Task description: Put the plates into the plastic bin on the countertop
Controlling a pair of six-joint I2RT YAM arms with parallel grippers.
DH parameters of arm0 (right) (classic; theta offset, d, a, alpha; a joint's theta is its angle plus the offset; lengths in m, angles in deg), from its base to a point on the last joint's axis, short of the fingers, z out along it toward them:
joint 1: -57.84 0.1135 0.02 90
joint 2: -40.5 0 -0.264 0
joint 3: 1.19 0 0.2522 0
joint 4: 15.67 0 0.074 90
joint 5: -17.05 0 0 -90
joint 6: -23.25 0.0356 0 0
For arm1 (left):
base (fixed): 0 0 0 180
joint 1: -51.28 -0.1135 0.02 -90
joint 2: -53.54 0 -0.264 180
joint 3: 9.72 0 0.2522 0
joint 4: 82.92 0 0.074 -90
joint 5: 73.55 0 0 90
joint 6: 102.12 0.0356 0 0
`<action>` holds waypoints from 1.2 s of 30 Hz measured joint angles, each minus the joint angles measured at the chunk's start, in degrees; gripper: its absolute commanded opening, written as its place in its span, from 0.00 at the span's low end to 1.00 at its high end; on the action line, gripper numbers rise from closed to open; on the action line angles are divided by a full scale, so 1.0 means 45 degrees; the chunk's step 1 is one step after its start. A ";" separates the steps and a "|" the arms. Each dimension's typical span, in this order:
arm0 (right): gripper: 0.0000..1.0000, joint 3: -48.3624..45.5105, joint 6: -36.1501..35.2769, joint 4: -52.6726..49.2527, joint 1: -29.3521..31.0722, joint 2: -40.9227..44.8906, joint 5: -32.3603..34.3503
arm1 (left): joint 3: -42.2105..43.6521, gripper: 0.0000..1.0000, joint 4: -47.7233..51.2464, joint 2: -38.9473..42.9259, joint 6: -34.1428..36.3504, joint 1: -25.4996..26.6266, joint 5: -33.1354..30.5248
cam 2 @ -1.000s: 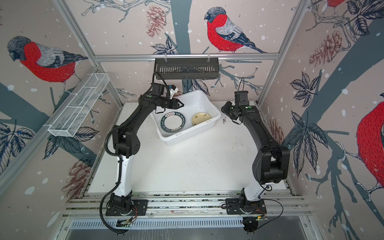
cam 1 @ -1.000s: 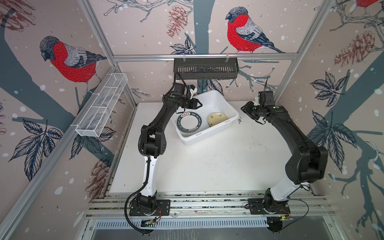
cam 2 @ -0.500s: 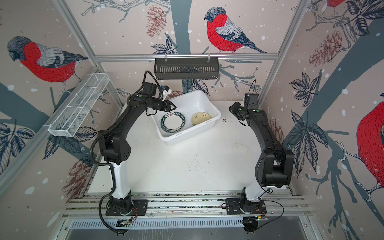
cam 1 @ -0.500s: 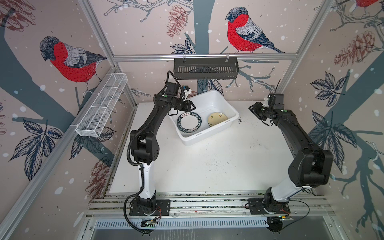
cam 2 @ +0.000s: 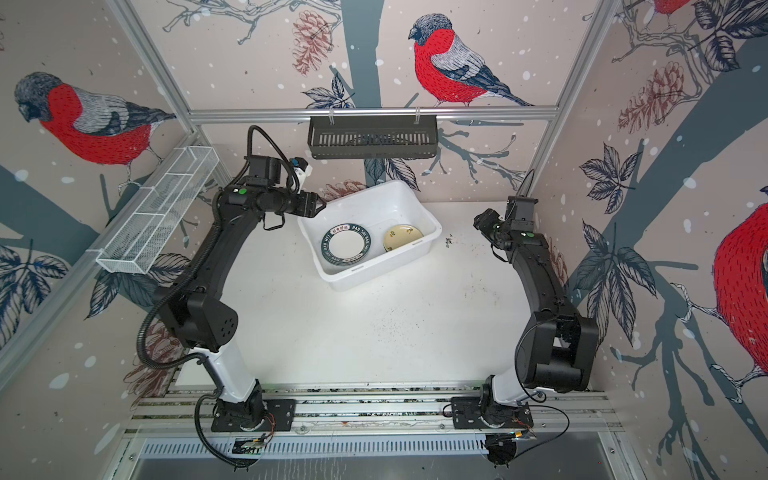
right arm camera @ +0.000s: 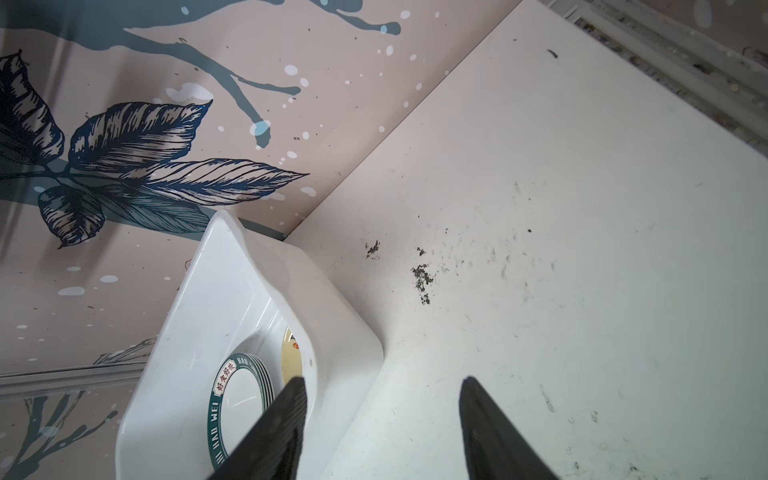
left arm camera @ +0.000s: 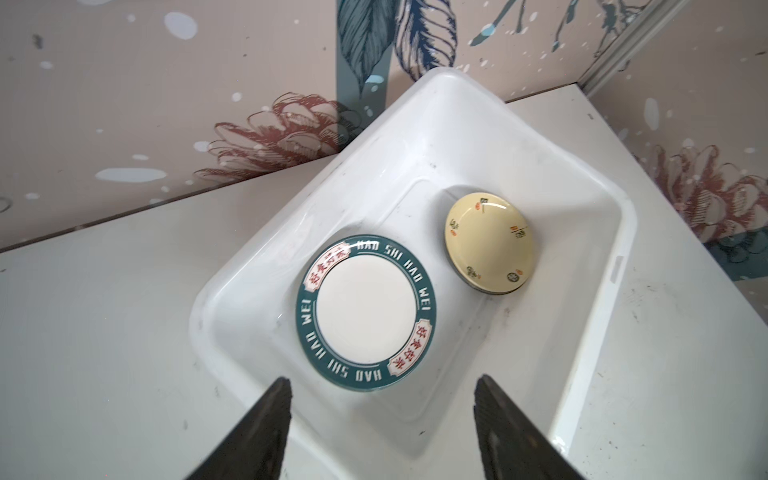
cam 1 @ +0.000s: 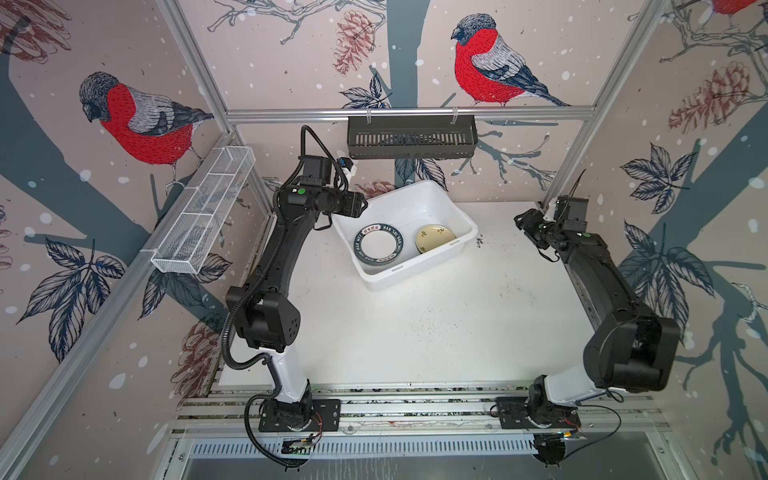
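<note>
I find both top views looking down from high at the front, taking in the whole countertop (cam 1: 415,332). Both wrist cameras sit closer, angled downward; all four share the bin (left arm camera: 457,124).

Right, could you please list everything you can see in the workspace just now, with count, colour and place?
plastic bin: one, white, far middle of the countertop, set at an angle
green-rimmed plates: one stack, number unclear, top plate white with a dark-green lettered rim, left part of the bin
yellow plate: one showing, pale yellow, lying on a darker plate edge, right part of the bin
countertop: one, white with dark specks
slotted basket: one, black, hung on the back rail
wire-mesh basket: one, white, on the left wall rail
left gripper: one, black, open and empty, above the bin's left rim
right gripper: one, black, open and empty, above the countertop right of the bin
</note>
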 measured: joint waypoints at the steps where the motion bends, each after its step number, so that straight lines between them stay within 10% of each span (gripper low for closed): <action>1: 0.74 -0.0073 -0.0141 0.0112 0.0049 0.0107 0.0044 | 0.0282 0.72 -0.0053 0.0243 0.0005 0.0000 -0.0355; 3: 1.00 -0.0457 -0.0413 0.0563 0.0151 0.0364 0.0345 | 0.1161 0.73 -0.0253 0.0962 0.0010 0.0010 -0.1146; 11: 0.99 -0.4624 -0.1535 0.3988 0.0447 0.2132 0.1860 | 0.7961 0.97 -0.4046 0.5255 -0.0534 -0.0797 -0.4095; 18: 0.99 -0.7796 -0.3327 0.7946 0.0748 0.3721 0.3944 | 1.4474 0.98 -0.9185 0.8607 -0.1151 -0.1734 -0.4949; 36: 0.99 -1.4324 -0.5367 1.3503 0.0719 0.7111 0.6887 | 2.2522 0.98 -1.8452 1.1307 -0.1734 -0.2157 -0.5338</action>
